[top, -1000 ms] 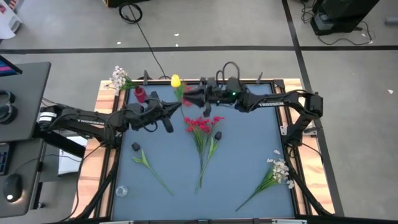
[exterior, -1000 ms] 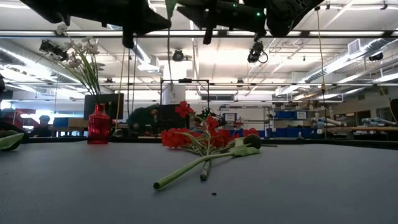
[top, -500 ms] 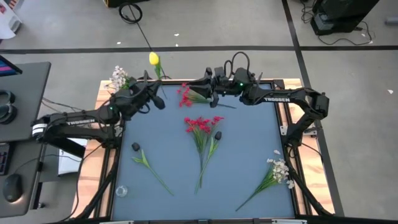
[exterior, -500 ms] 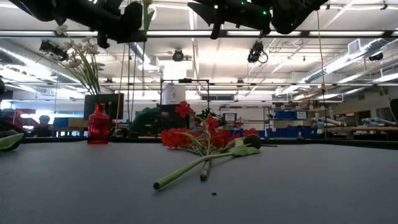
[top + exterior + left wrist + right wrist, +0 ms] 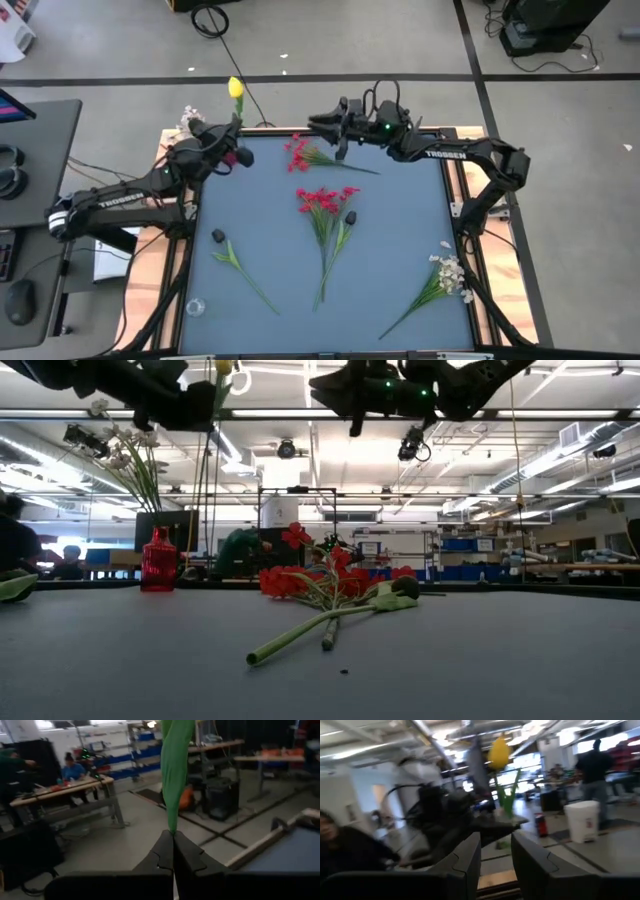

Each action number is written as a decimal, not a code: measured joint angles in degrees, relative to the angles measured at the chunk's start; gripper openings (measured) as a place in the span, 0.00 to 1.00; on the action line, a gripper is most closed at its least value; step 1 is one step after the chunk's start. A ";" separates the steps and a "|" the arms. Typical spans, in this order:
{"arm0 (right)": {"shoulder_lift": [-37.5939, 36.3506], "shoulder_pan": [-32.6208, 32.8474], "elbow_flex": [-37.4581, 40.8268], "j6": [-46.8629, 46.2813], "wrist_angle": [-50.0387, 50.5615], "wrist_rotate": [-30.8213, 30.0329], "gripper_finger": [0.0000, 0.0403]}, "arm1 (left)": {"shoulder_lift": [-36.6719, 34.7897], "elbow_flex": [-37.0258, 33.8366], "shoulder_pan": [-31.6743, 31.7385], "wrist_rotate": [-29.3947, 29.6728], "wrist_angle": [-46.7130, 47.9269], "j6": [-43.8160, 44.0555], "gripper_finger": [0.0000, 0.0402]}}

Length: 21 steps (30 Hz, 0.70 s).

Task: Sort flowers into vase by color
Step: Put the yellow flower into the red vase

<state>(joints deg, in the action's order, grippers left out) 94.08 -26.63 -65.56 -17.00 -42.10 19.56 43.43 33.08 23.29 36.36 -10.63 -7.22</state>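
Observation:
My left gripper (image 5: 228, 148) hangs high over the table's far-left corner, shut on a yellow flower (image 5: 235, 88) whose blossom stands above it. A red vase (image 5: 158, 560) stands below it, mostly hidden in the high view. White flowers (image 5: 190, 122) stand in the red vase (image 5: 165, 528) at that corner. My right gripper (image 5: 330, 125) is open and empty, raised over the far edge. One red sprig (image 5: 300, 155) lies flat near the far edge, and a red bunch (image 5: 322, 200) lies at mid-table. My left gripper pinches the yellow flower's green stem (image 5: 171, 820) between its two shut fingers (image 5: 186, 855). The flower is lifted clear and upright, with the blossom (image 5: 225, 366) above the fingers and the thin stem (image 5: 206, 460) hanging below them.
A dark-budded stem (image 5: 345, 228) lies beside the red bunch. Another green sprig (image 5: 235, 262) lies toward the near-left, and a white sprig (image 5: 445, 275) lies at the near-right. A small clear thing (image 5: 195, 307) sits at the near-left edge. People sit at benches beyond the table.
My left gripper has carried the yellow flower from the far middle of the table toward the far-left corner, keeping it upright. My right gripper has drawn back toward the far edge, away from the flower. The red sprig now lies uncovered near the far edge.

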 joint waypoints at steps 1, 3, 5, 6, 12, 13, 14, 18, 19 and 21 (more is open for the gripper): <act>0.00 -0.72 0.00 -0.73 -0.42 -0.47 0.29 | -0.03 -0.03 0.38 -0.93 1.07 -0.29 0.00; 0.00 -2.16 0.00 -1.22 -0.78 -0.65 0.29 | -0.29 -1.07 0.75 -3.08 0.85 -1.34 0.00; 0.00 -3.48 0.00 -1.26 -0.67 -0.68 0.29 | -1.09 -3.10 0.73 -4.52 -0.79 -1.51 0.00; 0.00 -4.10 0.00 -1.46 -0.63 -0.64 0.29 | -1.64 -4.35 0.71 -4.94 -2.30 -1.54 0.00; 0.00 -6.68 0.00 -3.85 -0.69 -0.30 0.29 | -7.98 -10.47 0.61 -5.57 -10.20 -4.01 0.00; 0.00 -6.90 0.00 -3.85 -0.69 -0.22 0.29 | -8.90 -10.51 0.62 -5.55 -10.23 -5.10 0.00; 0.00 -7.04 0.00 -3.86 -0.69 -0.29 0.29 | -9.62 -10.51 0.70 -5.33 -10.23 -5.99 0.00; 0.00 -7.67 0.00 -3.82 -0.67 -0.37 0.29 | -11.85 -10.56 1.79 -4.31 -9.99 -7.59 0.00; 0.00 -7.85 0.00 -3.80 -0.67 -0.37 0.29 | -12.15 -10.56 2.23 -3.79 -10.01 -7.59 0.00; 0.00 -8.15 0.00 -3.87 -0.67 -0.41 0.29 | -12.18 -10.56 3.16 -3.01 -9.92 -7.59 0.00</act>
<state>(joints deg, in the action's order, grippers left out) 94.08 -34.78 -65.56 -20.87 -42.76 19.15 31.25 22.52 26.45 33.35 -20.55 -14.81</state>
